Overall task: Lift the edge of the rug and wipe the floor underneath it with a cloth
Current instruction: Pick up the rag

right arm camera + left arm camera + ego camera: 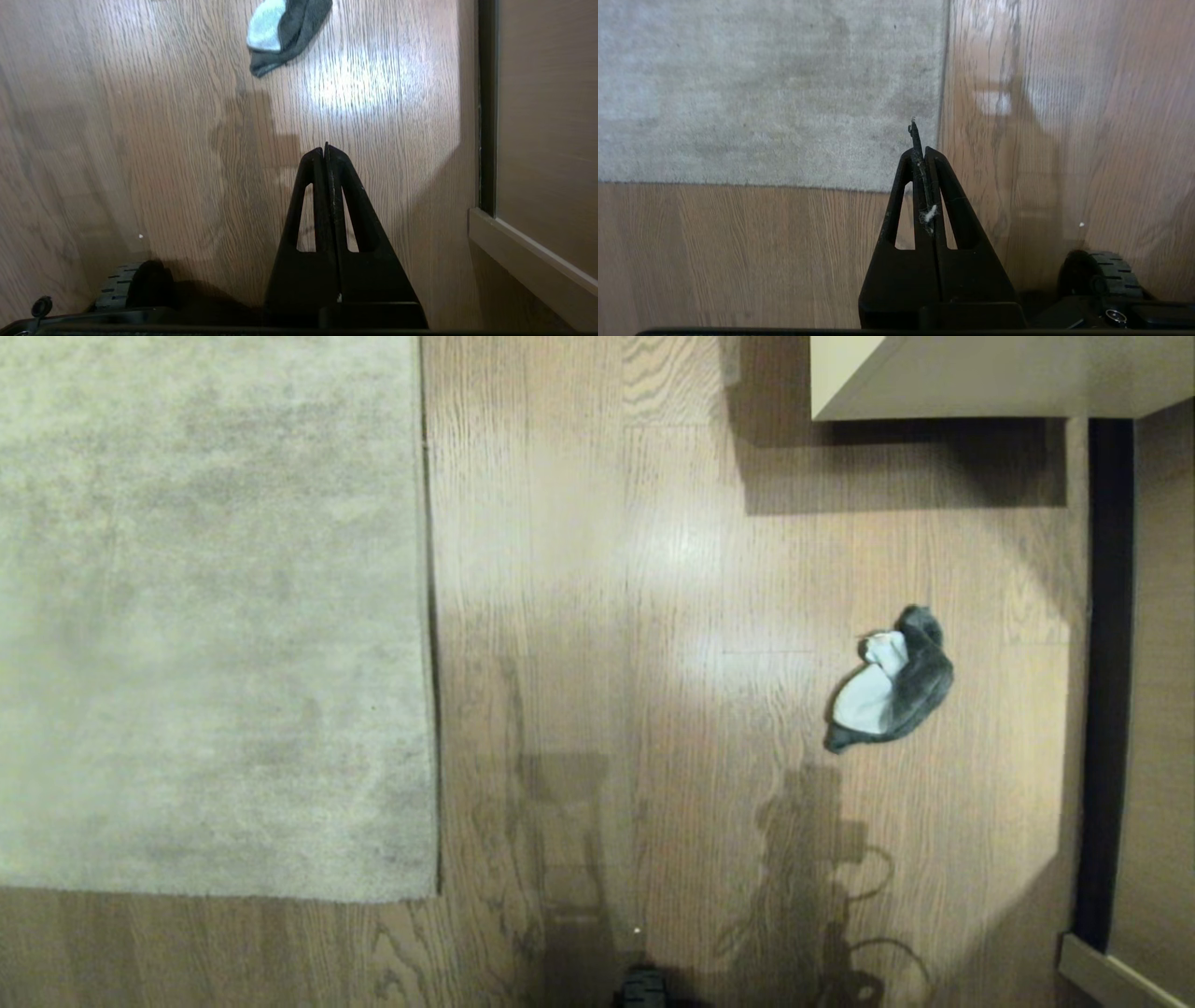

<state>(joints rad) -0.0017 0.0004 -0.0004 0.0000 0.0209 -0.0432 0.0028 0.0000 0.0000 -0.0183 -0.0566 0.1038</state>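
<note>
Over on the left, the rug edge [425, 616] lies flat on the floor [653, 569], its corner just ahead of the left end effector [920, 151], which is pinched closed and empty. Further right, the cloth [892, 686] sits crumpled on bare planks, well ahead of the right end effector [325, 151], also closed with nothing in it. No readable writing anywhere.

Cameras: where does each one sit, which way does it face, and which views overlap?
Head: on the robot's head, looking down at the floor, rug edge left, cloth right; no arm shows.
Left wrist: behind the shut left gripper, facing the rug corner; a base wheel shows.
Right wrist: behind the shut right gripper, facing the cloth and a cabinet.
Shared: head and left wrist share the rug; head and right wrist the cloth.
</note>
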